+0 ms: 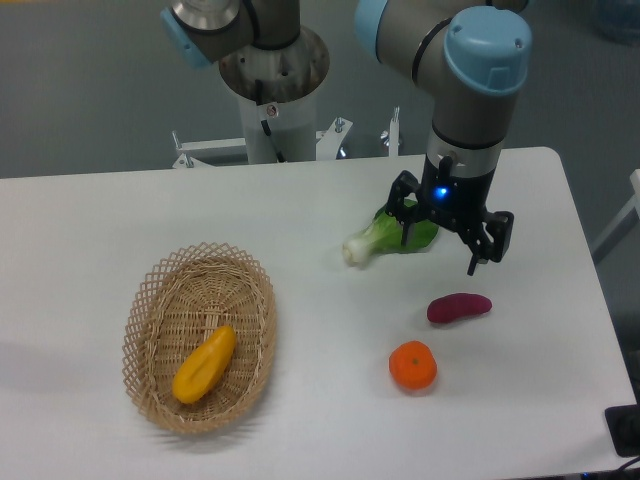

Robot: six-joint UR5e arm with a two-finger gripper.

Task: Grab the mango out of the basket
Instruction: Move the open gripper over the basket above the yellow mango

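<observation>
white table (pixel 300 210) beneath, hand (pixel 440 245) hangs spread, empty, far from basket (pixel 150 300).

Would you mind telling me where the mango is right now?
The mango lies inside the basket at the lower left of the camera view, well left of the orange citrus fruit and the end effector.

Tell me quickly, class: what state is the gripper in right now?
Black two-finger gripper: open, holding nothing, hanging above the white table beside the leafy green vegetable, far from the yellow-orange mango.
</observation>
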